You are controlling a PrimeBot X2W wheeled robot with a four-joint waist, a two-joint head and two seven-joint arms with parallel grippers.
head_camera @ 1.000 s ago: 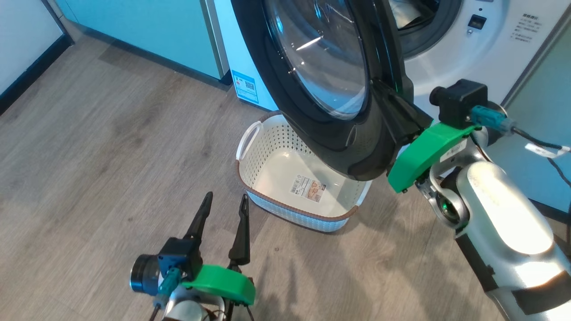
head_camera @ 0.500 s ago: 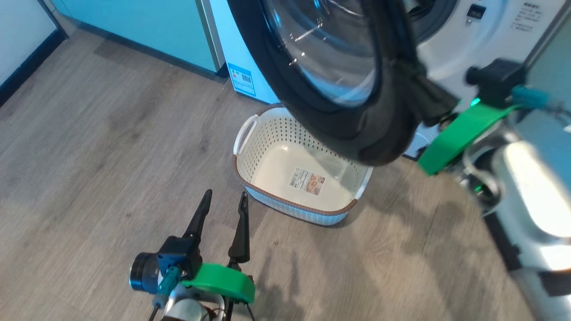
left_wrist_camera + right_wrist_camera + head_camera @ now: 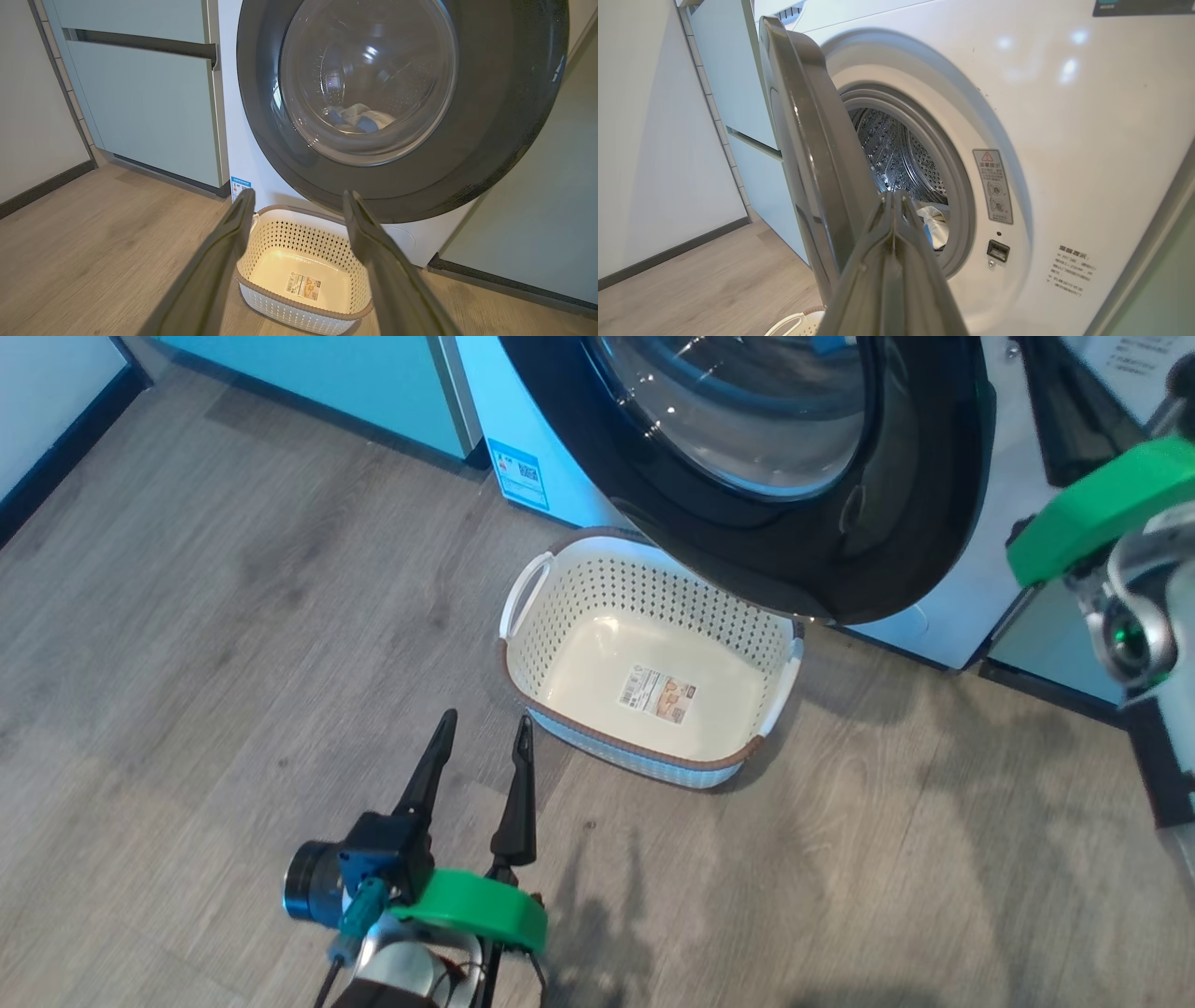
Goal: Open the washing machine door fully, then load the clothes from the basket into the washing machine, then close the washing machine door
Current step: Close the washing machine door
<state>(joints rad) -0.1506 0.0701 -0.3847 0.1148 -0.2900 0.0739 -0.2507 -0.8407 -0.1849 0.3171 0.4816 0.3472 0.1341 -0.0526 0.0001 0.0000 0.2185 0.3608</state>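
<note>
The washing machine door (image 3: pixel 896 551), black-rimmed with a domed glass centre, hangs ajar over the white washing machine (image 3: pixel 1064 116). In the right wrist view, the door's edge (image 3: pixel 808 154) stands left of the open drum. The clothes (image 3: pixel 934 224) lie in the drum, and they also show through the glass as clothes (image 3: pixel 359 121). The cream basket (image 3: pixel 560 616) sits on the floor under the door, holding nothing but a paper label. My right gripper (image 3: pixel 894 196) is shut, pointing into the gap beside the door. My left gripper (image 3: pixel 481 728) is open, short of the basket (image 3: pixel 289 310).
Pale green cabinet panels (image 3: pixel 140 107) flank the machine on the left, and another panel (image 3: pixel 537 210) on the right. A blue sticker (image 3: pixel 523 476) marks the machine's lower corner. A wall with dark skirting (image 3: pixel 42 186) runs along the left. Wood floor (image 3: pixel 233 616) spreads left of the basket.
The head camera shifted. The door swung from wide open toward the machine. My right gripper, which was against the door's edge, now stands apart to its right. The left gripper kept its place.
</note>
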